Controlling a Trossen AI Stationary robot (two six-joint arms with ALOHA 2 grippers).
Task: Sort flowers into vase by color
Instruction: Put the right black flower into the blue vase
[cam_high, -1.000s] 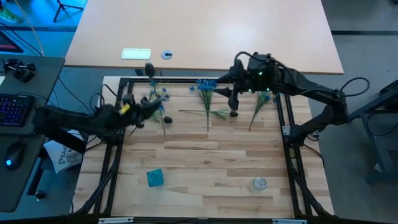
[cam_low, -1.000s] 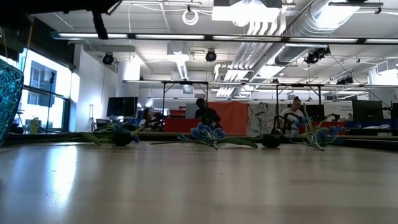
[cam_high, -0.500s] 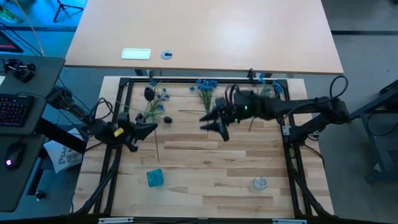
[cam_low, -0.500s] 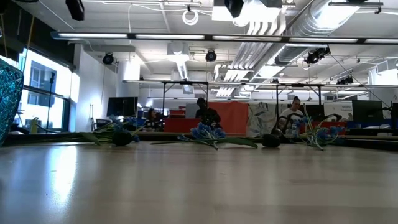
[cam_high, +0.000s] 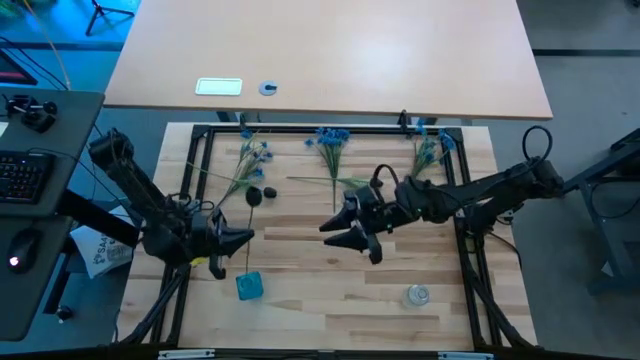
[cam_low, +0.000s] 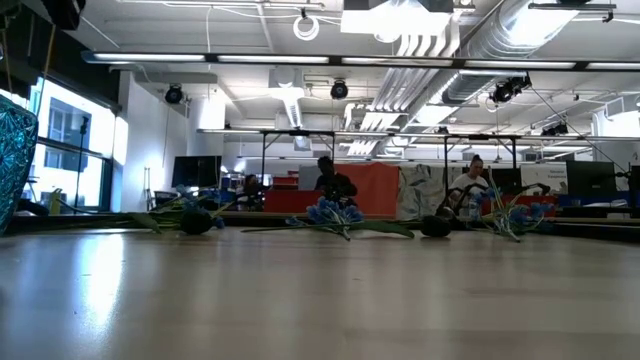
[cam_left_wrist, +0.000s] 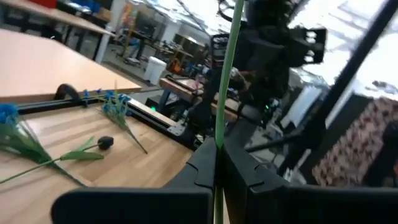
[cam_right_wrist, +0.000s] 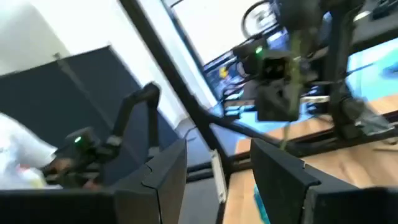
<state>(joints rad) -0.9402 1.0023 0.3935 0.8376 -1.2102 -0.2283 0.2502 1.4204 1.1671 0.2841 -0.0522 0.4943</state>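
A thin green flower stem is pinched between the clenched fingers of the left hand, which is held over the wooden surface just above the small teal glass vase. The right hand is seen mid-surface, fingers spread, nothing gripped. Blue-blossomed sprigs and a dark-budded stem are left lying along the far side.

The left gripper is black and clamps a thin green stem. Ahead of it lie flowers with bright blue blossoms and a near-black bud on the pale wood-grain table.
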